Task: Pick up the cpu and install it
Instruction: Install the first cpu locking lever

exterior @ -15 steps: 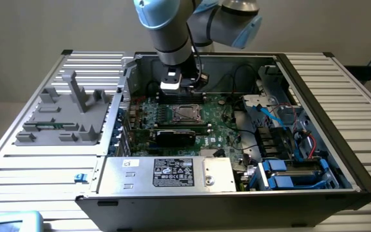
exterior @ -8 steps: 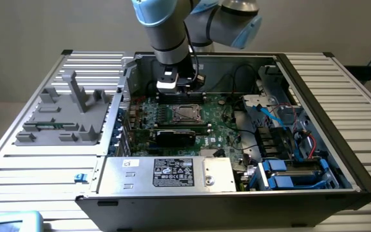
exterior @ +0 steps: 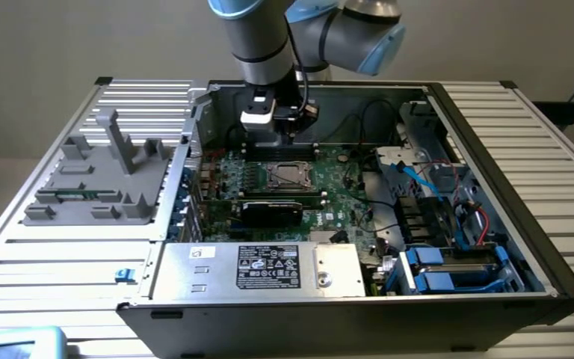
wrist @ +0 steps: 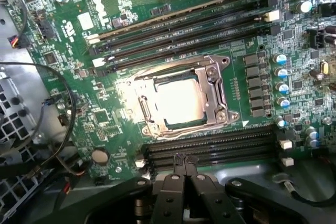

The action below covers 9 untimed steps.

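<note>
**CPU seated in socket; gripper empty above it**

CPU [wrist: 178,100] lies flat in the socket [wrist: 181,95] near the middle of the motherboard [wrist: 100,114], shiny top up and glaring under the light. The socket's metal frame surrounds it on all sides; I cannot tell whether the frame is latched. RAM slots [wrist: 178,30] run along one side of the socket, a second bank [wrist: 210,148] along the opposite side.

Gripper [wrist: 181,169]: fingers together, nothing between them. In the wrist view the tips sit over the second bank, just beside the socket edge; the CPU lies straight ahead of the tips, apart from them. The chip is near square, so no long axis matters.

In the exterior view the gripper [exterior: 279,133] hangs over the board's far edge inside the case [exterior: 486,149], the socket just nearer the camera. Judgement: chip already placed.
</note>
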{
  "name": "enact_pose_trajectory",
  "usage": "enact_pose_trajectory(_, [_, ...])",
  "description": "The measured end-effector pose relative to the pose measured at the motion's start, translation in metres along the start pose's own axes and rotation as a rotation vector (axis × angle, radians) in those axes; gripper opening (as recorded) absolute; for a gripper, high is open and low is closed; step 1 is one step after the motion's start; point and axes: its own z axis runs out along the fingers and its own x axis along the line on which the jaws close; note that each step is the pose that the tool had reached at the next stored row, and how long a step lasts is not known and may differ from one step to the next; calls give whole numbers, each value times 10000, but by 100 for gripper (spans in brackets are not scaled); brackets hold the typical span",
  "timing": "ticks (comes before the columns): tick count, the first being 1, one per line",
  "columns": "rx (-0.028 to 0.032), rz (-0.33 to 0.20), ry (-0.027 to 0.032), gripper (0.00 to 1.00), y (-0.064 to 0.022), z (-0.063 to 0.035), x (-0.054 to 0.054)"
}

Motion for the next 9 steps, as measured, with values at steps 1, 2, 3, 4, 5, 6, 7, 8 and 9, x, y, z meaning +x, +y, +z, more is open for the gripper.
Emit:
enact_pose_trajectory(1, [-8, 2, -8, 11, -8, -30, 4])
enact_pose_trajectory(2, [-18, 3, -14, 11, -16, -58, 9])
enact_pose_trajectory(3, [-31, 4, -20, 11, -22, -77, 12])
enact_pose_trajectory(4, [-58, 1, -25, 11, -25, -92, 14])
enact_pose_trajectory(5, [-91, -5, -28, 11, -28, -99, 16])
enact_pose_trajectory(6, [-140, -5, -51, 11, -30, -103, 16])
enact_pose_trajectory(7, [-211, 1, -109, 11, -30, -105, 17])
enact_pose_trajectory(8, [-230, 6, -129, 11, -30, -105, 16])
enact_pose_trajectory(9, [-230, 6, -129, 11, -30, -105, 16])
